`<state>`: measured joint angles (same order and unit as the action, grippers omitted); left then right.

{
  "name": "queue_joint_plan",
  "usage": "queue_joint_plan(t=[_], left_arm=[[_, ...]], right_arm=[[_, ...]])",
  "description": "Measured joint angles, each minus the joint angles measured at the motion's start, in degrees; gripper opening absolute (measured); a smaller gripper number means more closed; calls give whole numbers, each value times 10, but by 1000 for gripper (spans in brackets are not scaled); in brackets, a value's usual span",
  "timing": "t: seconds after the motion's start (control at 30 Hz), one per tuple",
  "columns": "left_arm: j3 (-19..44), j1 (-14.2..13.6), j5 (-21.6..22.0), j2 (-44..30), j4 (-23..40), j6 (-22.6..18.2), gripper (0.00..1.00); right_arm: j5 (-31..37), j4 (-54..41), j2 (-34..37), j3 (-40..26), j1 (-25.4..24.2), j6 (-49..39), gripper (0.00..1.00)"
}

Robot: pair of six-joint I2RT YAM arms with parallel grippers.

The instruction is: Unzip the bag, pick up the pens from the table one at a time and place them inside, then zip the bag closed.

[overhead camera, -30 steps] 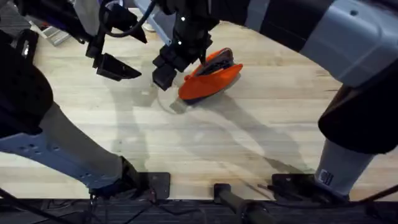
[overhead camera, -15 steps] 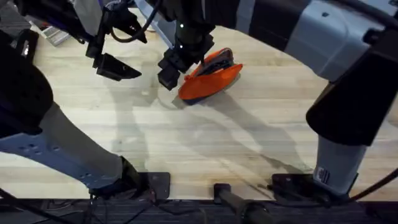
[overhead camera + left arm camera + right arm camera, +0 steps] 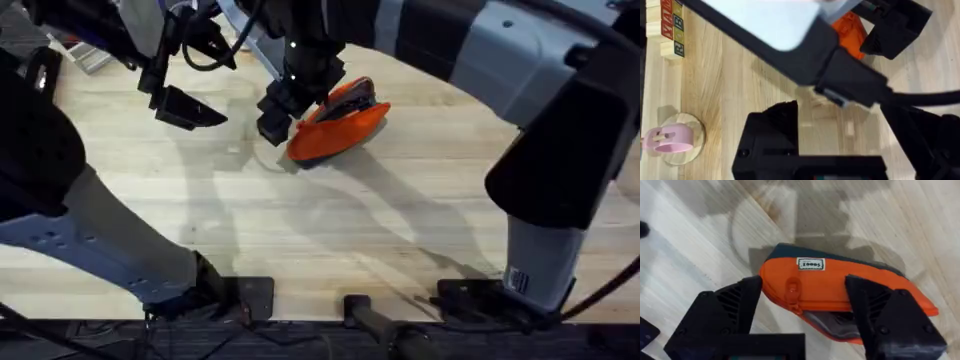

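Right gripper (image 3: 800, 312) jaws wide, straddling the orange pencil pouch (image 3: 840, 292); the pouch lies on the wooden table (image 3: 330, 240) between the fingers, untouched as far as I can tell. Zipper pull (image 3: 791, 287) sits near the left finger, pouch mouth looks partly open. Soft fabric, light, will deform and slide; pinch the pull tab, and pin the body. Left gripper (image 3: 185, 108) off to the side, jaws open. No pen visible. Pouch's far end visible in the overhead view.
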<state>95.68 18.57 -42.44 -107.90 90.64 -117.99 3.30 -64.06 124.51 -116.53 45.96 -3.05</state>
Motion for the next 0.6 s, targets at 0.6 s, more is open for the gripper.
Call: queue_joint_plan(t=[0.6], left_arm=[[0,0,0,0,0,0,994]], right_arm=[[1,-14,0,0,-4,-2,743]])
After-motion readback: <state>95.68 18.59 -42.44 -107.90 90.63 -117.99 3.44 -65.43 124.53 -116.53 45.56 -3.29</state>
